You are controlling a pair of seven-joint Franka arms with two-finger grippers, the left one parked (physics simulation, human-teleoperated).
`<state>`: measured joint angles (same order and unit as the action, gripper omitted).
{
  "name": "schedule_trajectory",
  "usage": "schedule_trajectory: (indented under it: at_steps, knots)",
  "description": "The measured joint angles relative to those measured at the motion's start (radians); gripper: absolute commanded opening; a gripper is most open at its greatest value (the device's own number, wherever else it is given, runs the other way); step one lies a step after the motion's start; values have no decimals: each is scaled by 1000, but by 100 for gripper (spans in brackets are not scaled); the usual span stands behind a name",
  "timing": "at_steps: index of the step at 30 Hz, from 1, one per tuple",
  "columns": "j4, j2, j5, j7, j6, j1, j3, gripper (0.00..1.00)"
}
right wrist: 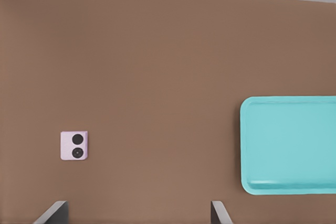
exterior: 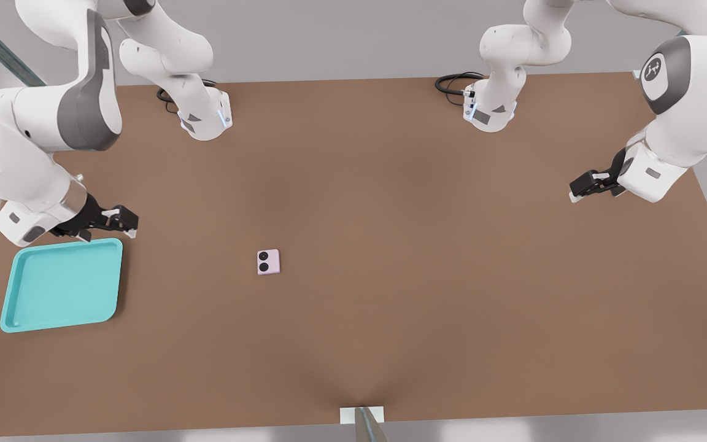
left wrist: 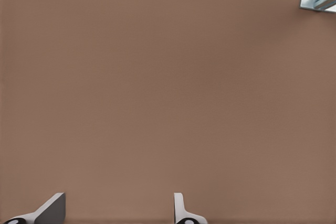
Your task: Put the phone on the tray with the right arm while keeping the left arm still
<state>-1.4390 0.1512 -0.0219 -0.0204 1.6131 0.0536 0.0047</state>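
Note:
The small pale pink phone (exterior: 268, 262) lies flat on the brown table, its two black lenses facing up, left of centre in the front view. At the front view's left, near the table edge, rests the empty turquoise tray (exterior: 62, 285). My gripper (exterior: 125, 222) hovers high above the table, to the side of the tray towards the phone, open and holding nothing. It is well apart from the phone, which lies off to its right in the front view. The right wrist view shows the phone (right wrist: 74, 145), the tray (right wrist: 289, 145) and my two spread fingertips (right wrist: 52, 212).
Both white arm bases (exterior: 206, 120) (exterior: 488, 110) stand at the back of the table with black cables beside them. The other arm's gripper (exterior: 590, 184) hangs over the front view's right side. A small pale bracket (exterior: 363, 416) sits at the near table edge.

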Motion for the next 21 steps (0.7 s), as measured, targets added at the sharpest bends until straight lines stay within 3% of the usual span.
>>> schedule_trajectory:
  at_steps: [4,10,16,21]
  knots:
    - [0,26,0,2,8,-1,20,100]
    - [-14,266,-3,56,140,110,85,100]
    - [-276,227,0,186,343,120,121,100]
    - [-273,306,-4,324,449,129,173,100]
